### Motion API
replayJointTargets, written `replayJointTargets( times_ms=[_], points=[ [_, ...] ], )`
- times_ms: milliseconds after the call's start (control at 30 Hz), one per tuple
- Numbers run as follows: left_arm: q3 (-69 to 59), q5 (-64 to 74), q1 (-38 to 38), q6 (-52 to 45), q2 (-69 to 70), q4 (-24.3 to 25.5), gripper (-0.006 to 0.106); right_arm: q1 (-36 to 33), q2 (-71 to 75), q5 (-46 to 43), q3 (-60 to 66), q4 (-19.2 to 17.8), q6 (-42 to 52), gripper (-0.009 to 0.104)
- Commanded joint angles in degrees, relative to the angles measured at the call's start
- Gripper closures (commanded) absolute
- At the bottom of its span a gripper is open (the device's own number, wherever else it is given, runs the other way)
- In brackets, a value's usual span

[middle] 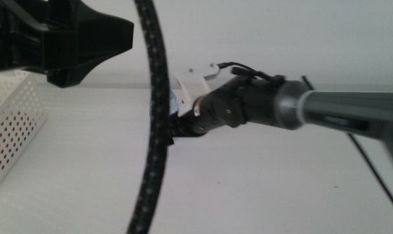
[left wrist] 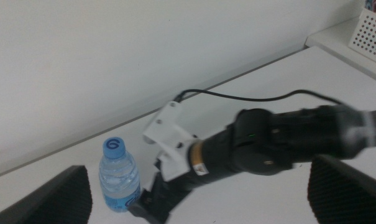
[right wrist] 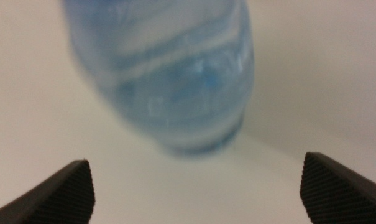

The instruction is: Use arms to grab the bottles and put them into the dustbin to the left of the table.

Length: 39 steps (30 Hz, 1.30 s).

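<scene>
Your left gripper [left wrist: 197, 193] is hovering high above the table [middle: 261, 188] with its jaws spread wide and holding nothing; the dustbin [middle: 11, 127] is sitting at the table's left edge. Your right gripper [right wrist: 197, 186] is lying low over the white tabletop by the plain wall, jaws parted wide, the water bottle [left wrist: 119, 176] standing upright just ahead of them, ungrasped; the right arm [middle: 293, 110] is stretching in level from the right.

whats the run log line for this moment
right gripper: open, at water bottle | left gripper: open, raised, empty | bottle upright on table
</scene>
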State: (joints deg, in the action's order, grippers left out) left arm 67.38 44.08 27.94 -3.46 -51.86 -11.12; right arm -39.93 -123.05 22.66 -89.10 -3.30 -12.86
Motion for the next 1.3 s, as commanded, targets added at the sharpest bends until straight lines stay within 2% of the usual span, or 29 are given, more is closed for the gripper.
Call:
replayJointTargets(
  times_ms=[0,267,467,600,867,1033,1267],
  points=[
    [0.1,-1.0,0.6,0.3,0.3,0.1,0.008,0.0,4.8,0.6,4.5,2.7,2.6,0.007],
    [0.1,-1.0,0.6,0.3,0.3,0.1,0.008,0.0,22.3,3.4,15.9,2.6,2.8,0.007],
    [0.1,-1.0,0.6,0.3,0.3,0.1,0.008,0.0,37.5,18.6,17.5,4.7,9.9,0.007],
    [0.1,-1.0,0.6,0.3,0.3,0.1,0.008,0.0,46.0,27.5,17.5,4.6,11.4,0.007],
    [0.1,-1.0,0.6,0.3,0.3,0.1,0.008,0.0,59.1,32.1,17.4,3.3,9.1,0.007],
    [0.1,-1.0,0.6,0.3,0.3,0.1,0.008,0.0,64.1,36.5,17.4,-0.8,7.5,0.007],
    [0.1,-1.0,0.6,0.4,0.3,0.1,0.008,4.2,69.2,38.2,19.0,0.4,10.6,0.007]
  ],
)
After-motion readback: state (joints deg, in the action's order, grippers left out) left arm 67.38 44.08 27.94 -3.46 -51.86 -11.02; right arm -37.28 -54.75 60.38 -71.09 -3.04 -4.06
